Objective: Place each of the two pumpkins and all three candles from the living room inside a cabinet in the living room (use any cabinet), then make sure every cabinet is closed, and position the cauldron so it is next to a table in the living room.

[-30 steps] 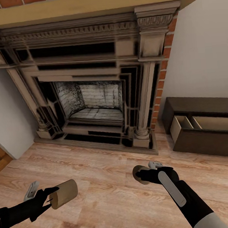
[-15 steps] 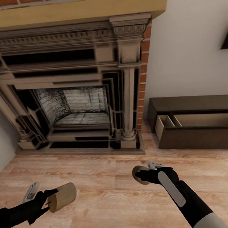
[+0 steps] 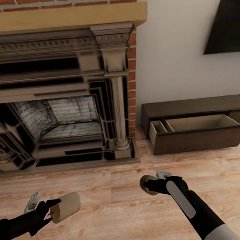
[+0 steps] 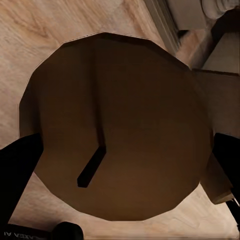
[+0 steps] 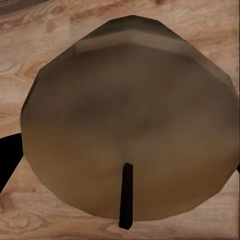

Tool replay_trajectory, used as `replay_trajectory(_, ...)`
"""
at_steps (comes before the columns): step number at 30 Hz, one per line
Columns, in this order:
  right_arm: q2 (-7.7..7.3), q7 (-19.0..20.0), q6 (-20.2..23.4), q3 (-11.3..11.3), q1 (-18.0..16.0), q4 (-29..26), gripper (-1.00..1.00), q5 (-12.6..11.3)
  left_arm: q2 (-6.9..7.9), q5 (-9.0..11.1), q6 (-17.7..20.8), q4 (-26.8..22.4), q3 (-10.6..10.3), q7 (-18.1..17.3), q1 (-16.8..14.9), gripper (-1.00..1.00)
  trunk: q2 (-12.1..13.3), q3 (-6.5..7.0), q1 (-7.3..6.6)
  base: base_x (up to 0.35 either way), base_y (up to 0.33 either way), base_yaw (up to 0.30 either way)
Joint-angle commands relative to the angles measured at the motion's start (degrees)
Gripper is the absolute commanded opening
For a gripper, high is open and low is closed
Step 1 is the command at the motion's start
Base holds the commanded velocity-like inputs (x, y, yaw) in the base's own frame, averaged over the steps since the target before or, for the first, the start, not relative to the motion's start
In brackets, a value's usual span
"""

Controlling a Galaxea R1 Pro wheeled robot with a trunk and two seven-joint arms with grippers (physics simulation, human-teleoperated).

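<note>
Flat, even simulator light, moderately bright; no clear source. Floor [image 3: 117, 215] pale, almost shadowless under arms. Fireplace [image 3: 60, 103] recess mostly pale with dark patches, textures soft and smeared. Open drawer of cabinet [image 3: 197, 127] lit inside, front face dark. No glare visible. Head view lines splay toward edges, wide-angle stretch. Wrist views: candle [image 4: 115, 130] end face close, dim and brownish, edges faceted, possibly self-shaded; other candle [image 5: 130, 130] lighter, mottled, soft. Overall mild compression blur.

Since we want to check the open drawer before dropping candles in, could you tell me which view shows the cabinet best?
The head view: the cabinet stands right of the fireplace, drawer open. The wrist views show candles close up.
</note>
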Motion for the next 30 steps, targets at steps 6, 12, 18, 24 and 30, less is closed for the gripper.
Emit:
replay_trajectory(6,-0.05,-0.4,0.0,0.2,-0.1,1.3,-1.00,-0.7,-0.03,0.8,0.1,-0.1,0.1,0.6,0.0,-1.00,2.4,0.64,-1.33,0.000,0.000,-0.206)
replay_trajectory(12,-0.06,-0.2,-0.1,0.0,-0.1,3.1,-1.00,-0.9,-0.03,0.9,0.1,-0.1,0.1,0.6,0.0,-1.00,4.8,1.28,-2.65,0.000,0.000,-0.183)
replay_trajectory(18,0.02,-0.1,-2.3,-0.1,-0.1,5.6,-1.00,-1.0,-0.03,0.9,0.1,-0.1,0.1,0.6,0.0,-1.00,7.2,1.91,-3.97,0.000,0.000,-0.168)
replay_trajectory(24,-0.08,-0.2,-3.0,-0.1,-0.1,6.5,-1.00,-1.0,-0.05,0.9,0.1,-0.1,0.1,0.6,0.0,-1.00,9.6,2.71,-5.29,0.000,0.000,-0.112)
replay_trajectory(30,0.08,-0.2,-3.1,-0.1,-0.1,8.8,-1.00,-0.9,-0.05,0.9,0.1,-0.1,0.1,0.6,0.0,-1.00,12.0,3.76,-6.60,0.000,0.000,-0.010)
